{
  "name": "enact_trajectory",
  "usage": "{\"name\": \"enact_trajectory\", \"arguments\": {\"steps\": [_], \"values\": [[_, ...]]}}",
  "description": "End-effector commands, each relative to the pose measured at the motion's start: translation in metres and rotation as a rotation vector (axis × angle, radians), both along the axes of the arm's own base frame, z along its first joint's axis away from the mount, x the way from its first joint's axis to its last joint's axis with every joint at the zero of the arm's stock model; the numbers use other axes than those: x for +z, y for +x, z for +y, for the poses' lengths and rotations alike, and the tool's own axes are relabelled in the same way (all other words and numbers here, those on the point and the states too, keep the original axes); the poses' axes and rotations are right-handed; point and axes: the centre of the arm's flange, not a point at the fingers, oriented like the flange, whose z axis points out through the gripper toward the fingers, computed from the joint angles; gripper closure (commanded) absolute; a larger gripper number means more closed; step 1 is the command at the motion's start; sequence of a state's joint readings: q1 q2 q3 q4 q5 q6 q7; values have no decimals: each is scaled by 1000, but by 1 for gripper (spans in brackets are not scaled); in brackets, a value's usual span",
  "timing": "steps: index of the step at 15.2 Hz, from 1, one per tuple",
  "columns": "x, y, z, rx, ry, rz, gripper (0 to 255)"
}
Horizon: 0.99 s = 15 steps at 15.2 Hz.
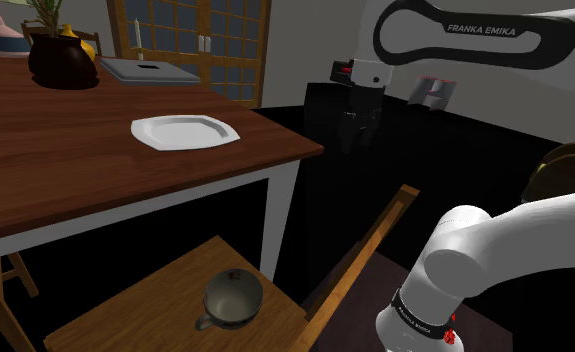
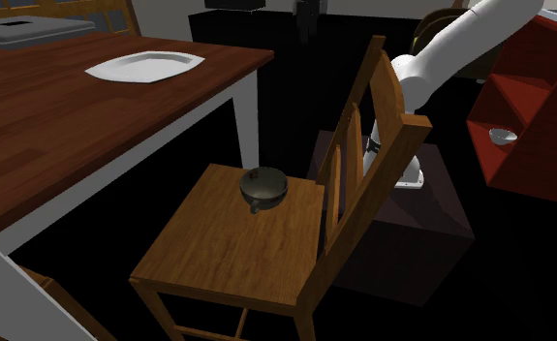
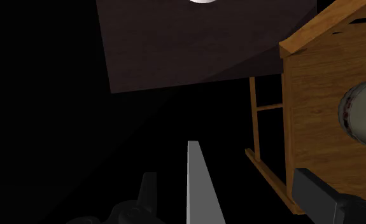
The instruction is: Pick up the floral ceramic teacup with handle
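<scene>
I see the teacup (image 1: 232,298) upright on the chair (image 1: 125,310) seat, close to the backrest edge, its handle toward the shoulder view's lower left. The jaws hang released, fingers apart, high over open dark space past the counter's (image 1: 75,170) corner, well apart from the teacup.

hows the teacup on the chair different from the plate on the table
Shape: the teacup is deep and round with a small handle; the plate is flat and shallow with an angular rim.
Colour: the teacup looks dull grey with a darker outside; the plate is plain bright white.
Place: the teacup stands on the wooden chair seat, lower down; the plate lies on the dark wooden table.
Both sit upright and look empty.
</scene>
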<state>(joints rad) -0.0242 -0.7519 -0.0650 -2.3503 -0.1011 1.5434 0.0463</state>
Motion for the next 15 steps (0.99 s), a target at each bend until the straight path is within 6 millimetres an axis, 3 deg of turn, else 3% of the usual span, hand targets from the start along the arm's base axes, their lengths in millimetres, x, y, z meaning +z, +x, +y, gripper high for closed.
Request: {"name": "enact_trajectory", "arguments": {"steps": [1, 15], "values": [[0, 0, 0, 0, 0, 0, 0], [-100, 12, 157, -36, -13, -17, 0]]}}
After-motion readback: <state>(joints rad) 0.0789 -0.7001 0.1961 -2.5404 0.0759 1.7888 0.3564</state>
